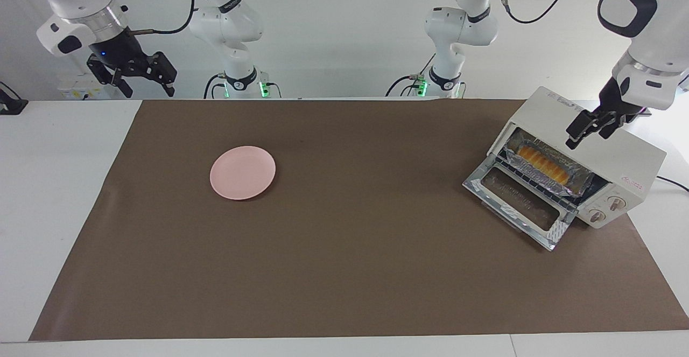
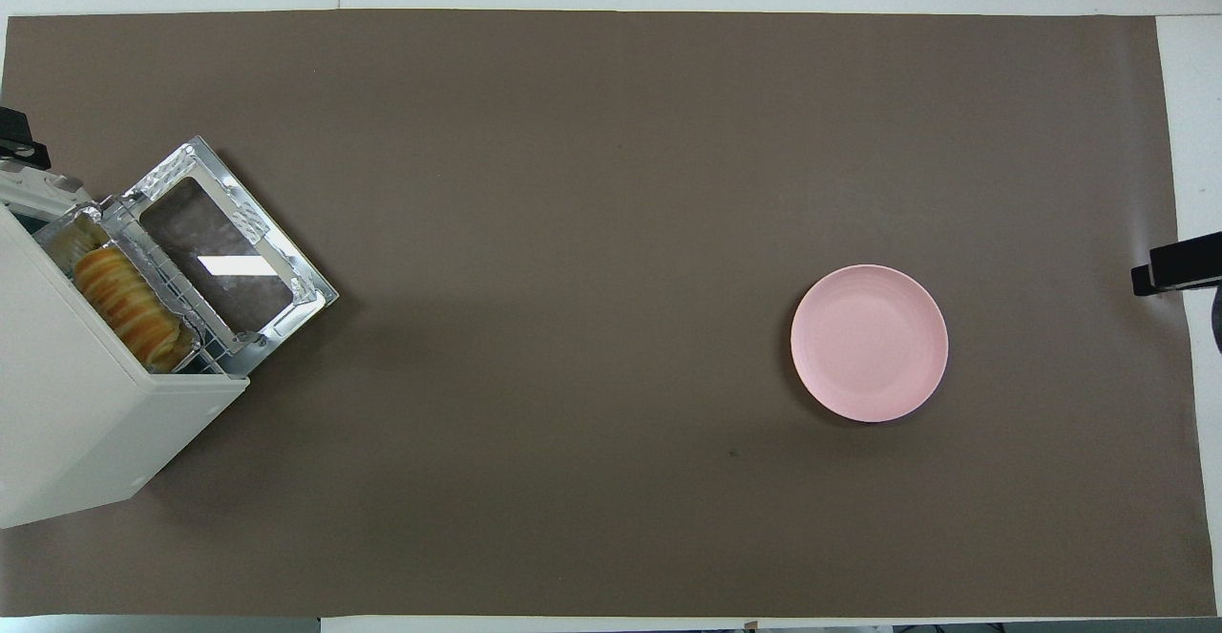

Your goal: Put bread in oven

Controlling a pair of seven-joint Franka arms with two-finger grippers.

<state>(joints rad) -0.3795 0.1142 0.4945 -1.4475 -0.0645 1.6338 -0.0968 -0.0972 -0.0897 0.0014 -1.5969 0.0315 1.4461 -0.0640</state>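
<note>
1. Left end effector (image 1: 591, 125) hangs over the oven (image 1: 608, 152) top with its fingers spread and nothing between them; you see it clear of the oven mouth.
2. Right end effector (image 1: 132, 71) waits, raised over the counter (image 1: 70, 195) edge at the right arm's end, well apart from the oven; its fingers look spread and empty too.
3. Your bread (image 1: 543, 164) sits in the foil tray (image 1: 560, 180) on the wire rack inside the oven, just at the mouth.
4. Note that the oven's glass door (image 1: 518, 206) lies dropped open in front of the oven, flat toward the brown mat (image 1: 344, 271).
5. Judging from this, you have only the door left: come under its outer edge and swing it up gently, so the light oven does not slide.
6. Leave the pink plate (image 1: 243, 172), well apart from the oven, untouched.
</note>
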